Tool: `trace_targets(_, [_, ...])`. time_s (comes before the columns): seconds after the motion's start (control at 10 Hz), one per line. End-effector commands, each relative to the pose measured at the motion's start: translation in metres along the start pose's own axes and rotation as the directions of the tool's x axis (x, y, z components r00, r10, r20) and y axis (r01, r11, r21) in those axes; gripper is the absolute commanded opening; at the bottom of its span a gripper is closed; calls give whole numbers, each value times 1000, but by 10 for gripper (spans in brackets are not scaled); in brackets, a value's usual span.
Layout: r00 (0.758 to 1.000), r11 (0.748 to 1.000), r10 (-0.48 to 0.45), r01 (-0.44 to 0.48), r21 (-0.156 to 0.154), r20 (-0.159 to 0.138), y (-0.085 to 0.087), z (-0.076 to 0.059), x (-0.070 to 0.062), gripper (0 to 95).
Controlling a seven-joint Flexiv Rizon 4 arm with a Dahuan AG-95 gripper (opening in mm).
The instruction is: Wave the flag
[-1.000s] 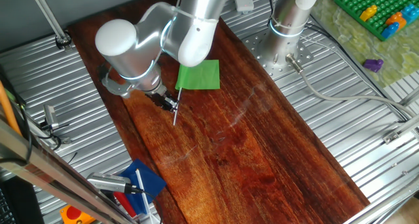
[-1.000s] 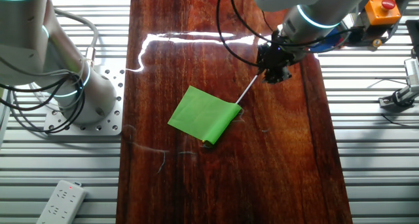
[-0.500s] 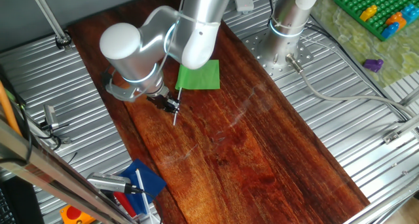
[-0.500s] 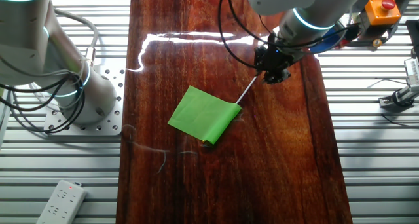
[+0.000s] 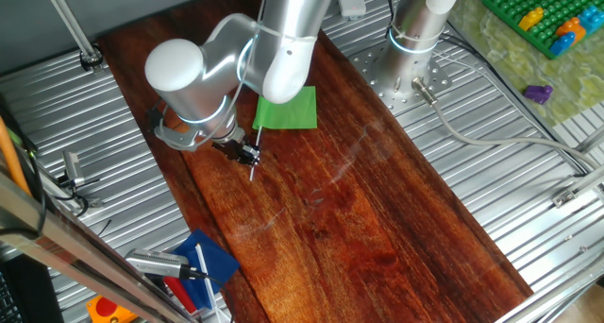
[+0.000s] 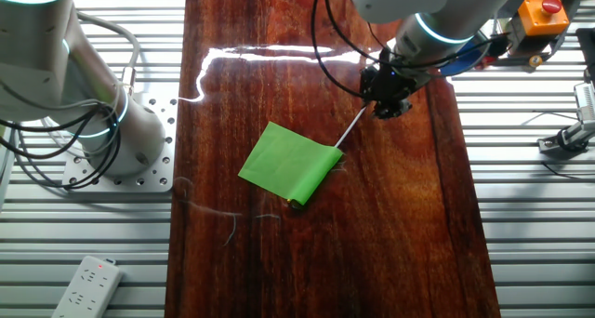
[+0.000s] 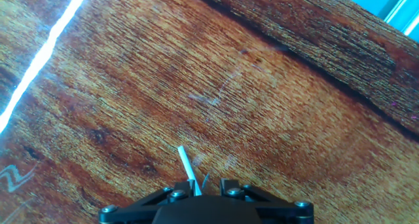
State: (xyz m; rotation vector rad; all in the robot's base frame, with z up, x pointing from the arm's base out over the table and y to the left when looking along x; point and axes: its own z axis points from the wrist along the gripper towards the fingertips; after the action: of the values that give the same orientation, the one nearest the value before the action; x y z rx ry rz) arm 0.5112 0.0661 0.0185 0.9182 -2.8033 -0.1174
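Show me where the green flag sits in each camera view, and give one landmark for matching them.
One fixed view: the flag lies upper centre, just right of the silver arm.
The other fixed view: the flag lies at centre, stick running up-right to the gripper.
Hand view: only the white stick end shows; green cloth not in it.
Shared landmark: the wooden board.

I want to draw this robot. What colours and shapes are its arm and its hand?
The arm is shiny silver-white, made of fat round tubes with ball-like joints, and a thin light-blue ring glows near the wrist. Black cables loop beside it. The gripper is small and black, with dark fingers and little silver screws.
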Motion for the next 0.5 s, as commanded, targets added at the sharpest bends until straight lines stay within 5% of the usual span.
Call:
trace_targets(0.1, [1000, 1000, -5, 5, -4, 0, 0, 2, -1, 190])
trace_targets(0.5, [1000, 1000, -11, 11, -7, -3, 2, 7, -1, 190])
